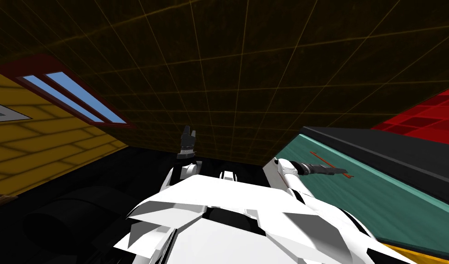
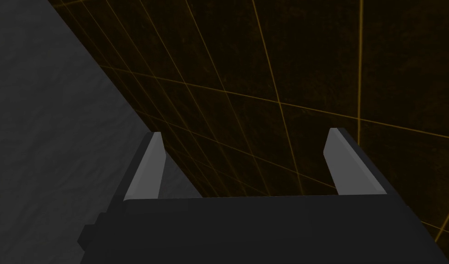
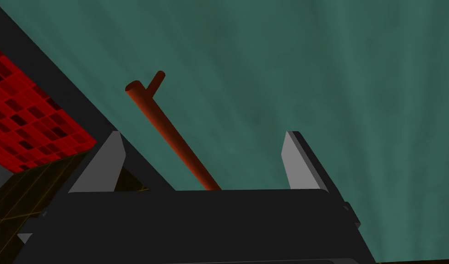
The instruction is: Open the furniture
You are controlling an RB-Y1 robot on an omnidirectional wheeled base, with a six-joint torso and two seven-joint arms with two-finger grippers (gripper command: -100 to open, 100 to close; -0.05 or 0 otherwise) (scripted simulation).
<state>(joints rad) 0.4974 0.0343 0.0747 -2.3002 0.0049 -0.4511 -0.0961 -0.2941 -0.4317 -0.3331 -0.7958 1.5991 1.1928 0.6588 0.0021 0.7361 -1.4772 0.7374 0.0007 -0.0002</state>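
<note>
Right end effector (image 3: 201,137): two fingers spread apart, not pinching. One reddish-brown bar handle (image 3: 173,133) runs between them, mounted on one teal furniture front (image 3: 310,68) just ahead. Left end effector (image 2: 244,135): two fingers spread, facing dark gold-lined tiles (image 2: 310,59).

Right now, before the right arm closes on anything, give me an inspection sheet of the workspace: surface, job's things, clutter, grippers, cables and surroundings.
Surface: teal furniture panel, flat, bordered by a dark edge.
Job's things: red-brown bar handle, standing off the panel on a short post.
Clutter: nothing seen.
Grippers: right gripper open, with the handle seen between its fingers, not gripped. Left gripper open, pointing at the dark tiled wall, holding nothing.
Cables: nothing seen.
Surroundings: yellow wall; dark tiled wall with a window; red tiled wall.
</note>
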